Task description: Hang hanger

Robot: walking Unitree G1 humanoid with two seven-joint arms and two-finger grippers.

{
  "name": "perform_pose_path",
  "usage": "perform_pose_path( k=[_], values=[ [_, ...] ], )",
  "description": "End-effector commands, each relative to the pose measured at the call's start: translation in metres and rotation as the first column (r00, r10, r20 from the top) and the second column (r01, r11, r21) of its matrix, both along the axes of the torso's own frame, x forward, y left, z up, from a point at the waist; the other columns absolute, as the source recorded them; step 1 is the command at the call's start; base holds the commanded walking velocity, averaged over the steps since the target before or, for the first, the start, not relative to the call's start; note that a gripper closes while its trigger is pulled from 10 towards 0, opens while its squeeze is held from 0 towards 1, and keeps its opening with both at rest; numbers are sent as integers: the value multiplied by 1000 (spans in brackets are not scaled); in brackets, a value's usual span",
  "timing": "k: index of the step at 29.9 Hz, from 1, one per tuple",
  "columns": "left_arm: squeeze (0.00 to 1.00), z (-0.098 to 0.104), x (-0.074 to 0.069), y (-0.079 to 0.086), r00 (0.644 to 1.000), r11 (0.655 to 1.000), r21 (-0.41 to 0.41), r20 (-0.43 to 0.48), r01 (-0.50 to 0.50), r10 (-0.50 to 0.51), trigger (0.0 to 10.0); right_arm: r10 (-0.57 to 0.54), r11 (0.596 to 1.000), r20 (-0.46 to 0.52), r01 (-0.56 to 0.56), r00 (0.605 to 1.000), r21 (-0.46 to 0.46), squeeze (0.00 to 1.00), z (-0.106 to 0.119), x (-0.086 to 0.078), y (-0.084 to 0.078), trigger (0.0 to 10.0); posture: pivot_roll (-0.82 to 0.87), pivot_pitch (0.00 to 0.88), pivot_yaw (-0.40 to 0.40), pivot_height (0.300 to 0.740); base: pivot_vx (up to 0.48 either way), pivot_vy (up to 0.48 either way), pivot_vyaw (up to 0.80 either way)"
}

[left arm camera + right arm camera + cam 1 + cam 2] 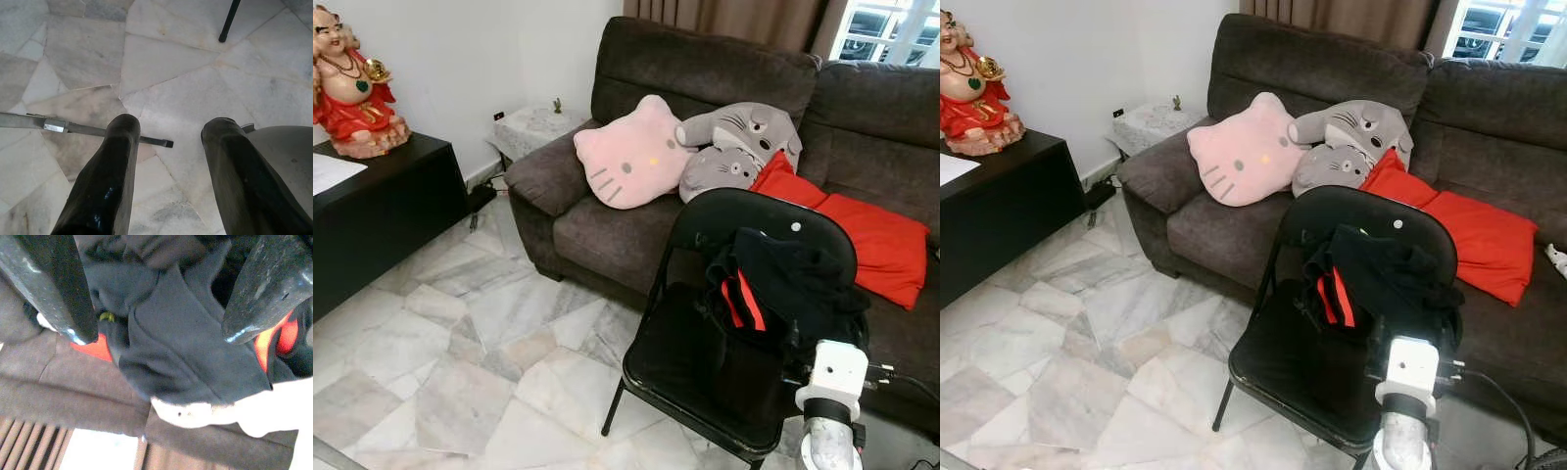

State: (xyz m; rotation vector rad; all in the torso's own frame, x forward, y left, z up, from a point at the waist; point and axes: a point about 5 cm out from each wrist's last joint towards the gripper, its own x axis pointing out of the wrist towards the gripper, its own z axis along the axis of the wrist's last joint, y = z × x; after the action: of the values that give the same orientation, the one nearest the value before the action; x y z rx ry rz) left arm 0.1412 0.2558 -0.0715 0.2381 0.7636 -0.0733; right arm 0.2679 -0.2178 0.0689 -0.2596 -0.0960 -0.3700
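Hanger: not distinguishable within black, red-striped garment (783,284) heaped on seat and back of black folding chair (675,362). In front of chair: right gripper (159,335), jaws wide apart either side of garment, gripping nothing. Beside chair, over marble floor (460,372): left gripper (171,129), jaws apart, empty. Behind chair: brown sofa (607,230) with cushions.
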Motion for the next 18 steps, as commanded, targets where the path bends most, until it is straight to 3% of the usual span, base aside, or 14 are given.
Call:
perform_pose_path(
  k=[1,8,13,15,18],
  values=[
    [0,-3,-5,-2,1000,1000,-1,-24,-6,5,10000,-45,998,40,46,998,-38,0,9,-2,-5,10000,24,0,-14,740,0,0,0],
    [0,-4,-5,-2,1000,1000,-2,-28,-10,9,10000,-300,953,14,300,954,-32,0,5,-28,-36,10000,13,0,-10,740,0,0,0],
    [0,-4,-5,-3,999,1000,-4,-33,-6,6,10000,-334,939,-61,338,940,60,0,-11,-31,-43,10000,15,0,-9,740,0,0,0],
    [0,-4,-4,-4,999,1000,-5,-32,-6,6,10000,-293,946,-108,304,950,113,0,-19,-25,-40,10000,17,0,-11,740,0,0,0],
    [0,-4,-3,-4,1000,1000,-7,-30,-7,7,10000,-256,957,-131,270,958,106,0,-20,-20,-35,10000,19,0,-13,740,0,0,0]
  ],
)
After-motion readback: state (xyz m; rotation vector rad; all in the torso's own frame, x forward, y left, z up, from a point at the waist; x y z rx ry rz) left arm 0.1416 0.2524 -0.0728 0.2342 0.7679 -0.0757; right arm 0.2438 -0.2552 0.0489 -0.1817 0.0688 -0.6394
